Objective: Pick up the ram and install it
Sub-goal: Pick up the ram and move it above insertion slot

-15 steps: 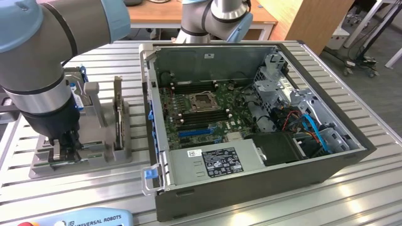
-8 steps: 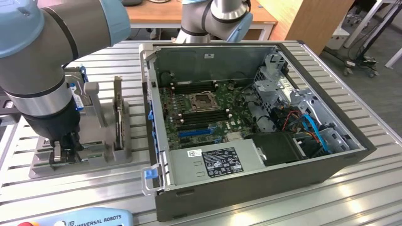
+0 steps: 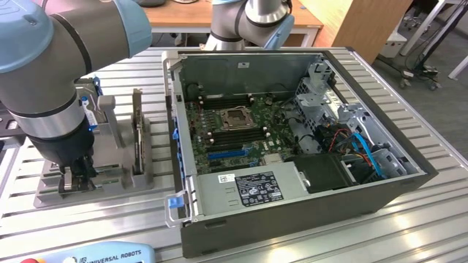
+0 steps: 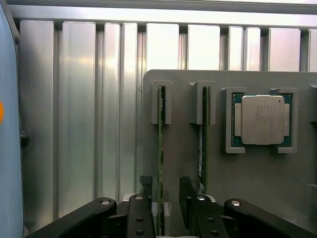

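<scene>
The pincer is partly open, and it holds nothing. Its two black fingers stand one on each side of the ram, with a thin gap on both sides, so they are not touching it. The ram is a long green stick that stands on its thin edge in the gray tray. Its far end sits in a small gray slot. Just outside one finger stands a second stick, also on its edge, so there is little room on that side. Farther out on the same side, a square silver chip lies flat in its own frame. On the other side of the pincer the tray ends at a straight edge, and past it there is bare table with long metal ribs and lots of open room. Beyond the tray's far edge the ribs go on. In the exterior view, the open computer box sits to the exterior view's right of the pincer, near the tray's edge.
</scene>
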You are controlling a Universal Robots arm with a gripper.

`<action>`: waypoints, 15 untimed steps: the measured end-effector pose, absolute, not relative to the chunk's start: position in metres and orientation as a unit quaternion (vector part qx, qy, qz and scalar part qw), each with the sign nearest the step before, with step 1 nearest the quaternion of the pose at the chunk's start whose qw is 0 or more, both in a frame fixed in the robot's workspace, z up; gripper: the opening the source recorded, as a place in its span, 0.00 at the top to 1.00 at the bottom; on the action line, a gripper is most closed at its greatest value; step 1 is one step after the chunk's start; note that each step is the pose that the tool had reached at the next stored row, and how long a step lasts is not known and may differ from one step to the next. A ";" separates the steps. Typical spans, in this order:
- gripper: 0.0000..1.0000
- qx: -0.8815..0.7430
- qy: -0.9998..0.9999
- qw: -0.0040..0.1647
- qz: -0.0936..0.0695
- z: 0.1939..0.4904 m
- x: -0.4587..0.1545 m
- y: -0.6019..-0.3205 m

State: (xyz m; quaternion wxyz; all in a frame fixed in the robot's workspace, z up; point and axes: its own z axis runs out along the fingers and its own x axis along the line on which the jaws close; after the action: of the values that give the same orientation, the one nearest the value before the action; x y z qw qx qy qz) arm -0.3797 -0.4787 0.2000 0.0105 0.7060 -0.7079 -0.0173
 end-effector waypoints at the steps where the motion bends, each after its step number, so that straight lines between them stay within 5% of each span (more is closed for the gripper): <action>1: 0.65 0.706 -0.708 0.010 -0.017 0.200 -0.380 -0.479; 15: 0.65 0.706 -0.708 0.010 -0.018 0.200 -0.380 -0.482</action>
State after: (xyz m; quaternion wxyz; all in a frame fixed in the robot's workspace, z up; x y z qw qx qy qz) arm -0.3796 -0.4823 0.1999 0.0095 0.7060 -0.7079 -0.0181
